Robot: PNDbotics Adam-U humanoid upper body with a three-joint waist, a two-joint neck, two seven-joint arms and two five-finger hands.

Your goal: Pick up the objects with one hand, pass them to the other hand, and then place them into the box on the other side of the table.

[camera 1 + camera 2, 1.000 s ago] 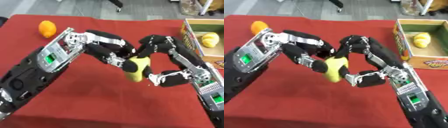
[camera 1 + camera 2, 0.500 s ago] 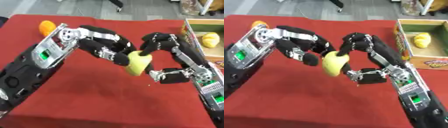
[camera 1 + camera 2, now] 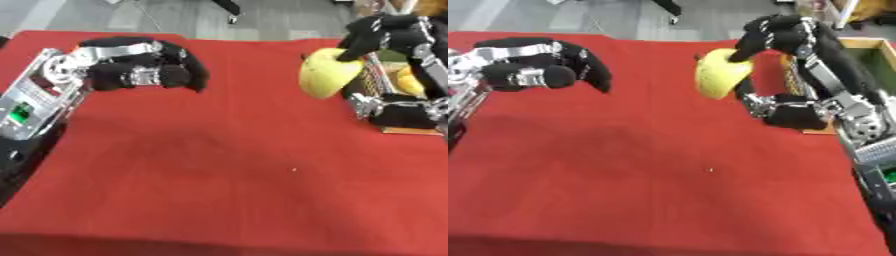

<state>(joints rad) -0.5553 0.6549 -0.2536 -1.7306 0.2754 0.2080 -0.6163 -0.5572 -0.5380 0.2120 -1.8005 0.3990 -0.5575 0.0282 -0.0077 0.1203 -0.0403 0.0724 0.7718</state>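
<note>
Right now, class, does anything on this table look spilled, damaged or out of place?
Nothing stands out. The right hand holds the yellow fruit above the red tablecloth beside the box; the left hand is curled, holding nothing.

Right hand (image 3: 785, 45) at the table's (image 3: 219, 185) right side, holding a fruit (image 3: 717, 75) above the cloth, just left of the box (image 3: 859, 75). Box sits at the right edge of the table; another fruit (image 3: 407, 82) lies inside it. Left hand (image 3: 149, 70) at the far left, well apart from the fruit, fingers curled round nothing. Floor behind the table.
</note>
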